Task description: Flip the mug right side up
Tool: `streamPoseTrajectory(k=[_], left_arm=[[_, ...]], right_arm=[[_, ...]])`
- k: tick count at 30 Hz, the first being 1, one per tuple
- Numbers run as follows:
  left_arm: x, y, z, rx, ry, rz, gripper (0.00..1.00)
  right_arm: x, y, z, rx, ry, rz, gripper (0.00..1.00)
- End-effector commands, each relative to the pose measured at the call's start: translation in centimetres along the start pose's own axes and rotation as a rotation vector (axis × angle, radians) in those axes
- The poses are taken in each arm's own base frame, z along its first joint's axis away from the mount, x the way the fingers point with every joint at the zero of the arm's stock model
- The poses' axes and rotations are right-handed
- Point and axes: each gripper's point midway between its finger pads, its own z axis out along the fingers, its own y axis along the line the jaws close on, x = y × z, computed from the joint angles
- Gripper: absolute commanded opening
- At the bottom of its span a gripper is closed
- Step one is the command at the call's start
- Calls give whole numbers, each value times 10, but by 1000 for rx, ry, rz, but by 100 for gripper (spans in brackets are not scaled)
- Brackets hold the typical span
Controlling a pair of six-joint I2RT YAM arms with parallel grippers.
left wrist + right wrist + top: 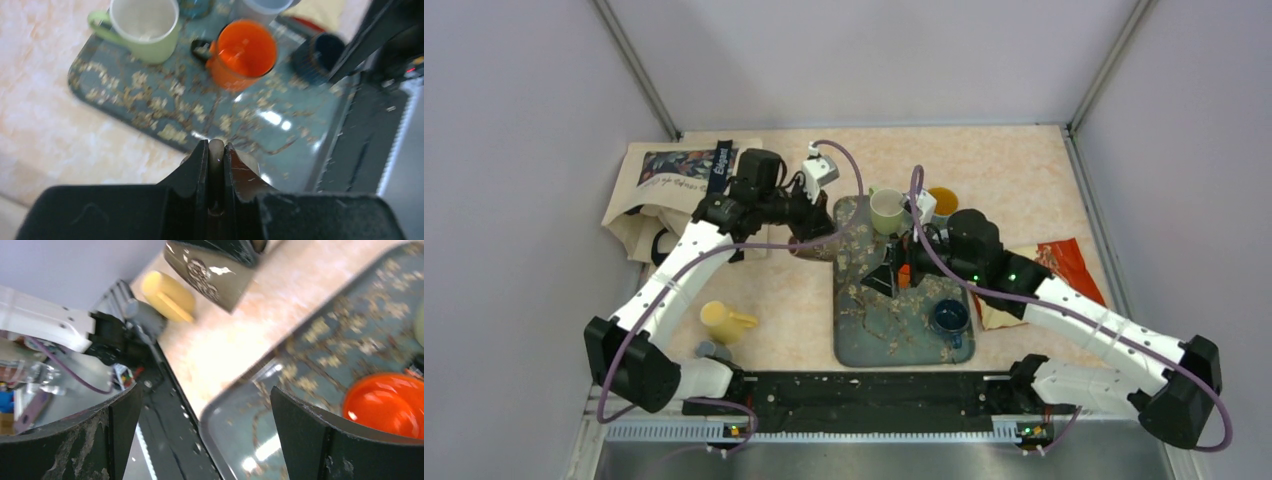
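Note:
My left gripper (816, 232) is shut on a grey-brown patterned mug (824, 245) and holds it above the table, just off the left edge of the floral tray (874, 340). In the left wrist view the fingers (200, 165) pinch the mug's wall (216, 150). The right wrist view shows this mug (210, 270) hanging tilted in the air. My right gripper (896, 272) is open and empty, high over the tray's middle, beside an upright orange mug (385, 405).
On the tray stand a green mug (888, 210), the orange mug (245, 52) and a dark blue mug (950, 317). A yellow mug (722, 322) lies on the table at left. A tote bag (674, 180) is at back left, a red packet (1069, 262) at right.

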Motion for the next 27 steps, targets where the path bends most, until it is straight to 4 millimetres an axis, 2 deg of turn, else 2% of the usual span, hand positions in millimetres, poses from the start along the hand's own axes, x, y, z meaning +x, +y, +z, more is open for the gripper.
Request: streamPoseTrajectory(k=[1,6,10,15,20,21,24,27], left_arm=[[-78,-43,-32,162,-229,-65,0],[-99,-56,-44,213,-277,-108,0],[-98,-65,-48,255,-274,-138,0],[-104,-73,-49,303,-292,-153,0],[-112,-77,-54,325,-313,-153,0],[-111,-77,-53,322,-313,-155,0],[-103,-75,-48,323,-301,-168,0],[-93,-64,-45,271,-286,-179,0]], right_arm=[[-58,44,17,-193,-215,6,97],[-62,47,31,-225,-207,26,96],[-71,55,30,-266,-239,11,95],[-78,76,35,-406,-259,25,87],[-84,92,44,-519,-244,61,62],[-88,94,43,-532,-258,60,51],[-99,90,45,-492,-296,43,1],[-99,68,50,-345,-296,15,0]])
